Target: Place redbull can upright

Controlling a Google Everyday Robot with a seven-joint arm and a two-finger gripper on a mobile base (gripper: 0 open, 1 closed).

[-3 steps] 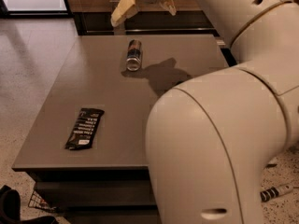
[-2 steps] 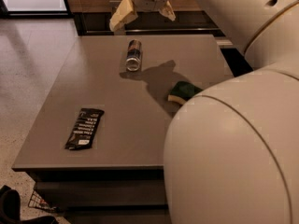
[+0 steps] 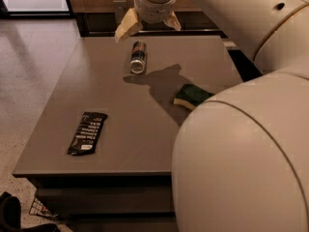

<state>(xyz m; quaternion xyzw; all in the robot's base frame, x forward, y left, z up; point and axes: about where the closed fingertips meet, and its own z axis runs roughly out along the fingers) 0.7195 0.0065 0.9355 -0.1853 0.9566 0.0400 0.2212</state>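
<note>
Three loose items sit on my worktop (image 3: 203, 62), listed far to near. Item one: redbull can (image 3: 138, 57), slim, silver and dark blue, lying on its side near the far edge, long axis running roughly away from the camera, one shiny round end facing the near side; not upright, so the task is not done. Item two: green sponge (image 3: 189, 95) with a yellow underside, right of centre, partly hidden behind my arm (image 3: 241, 168), well apart from the can. Item three: flat black snack wrapper (image 3: 87, 132), near-left, well apart from both. My gripper (image 3: 148, 30): hovers above the far edge, just beyond and above the can, fingers (image 3: 126, 27) spread wide, holding nothing; its shadow (image 3: 164, 83) falls on the worktop right of the can. Step in hand, as I judge it: approach ahead of the grasp. Next move calls for: descent onto the can with the jaws straddling its narrow body across the long axis, a firm close on a smooth round surface that may roll, then a lift, a quarter turn to bring one end down, and a release on bare worktop.
</note>
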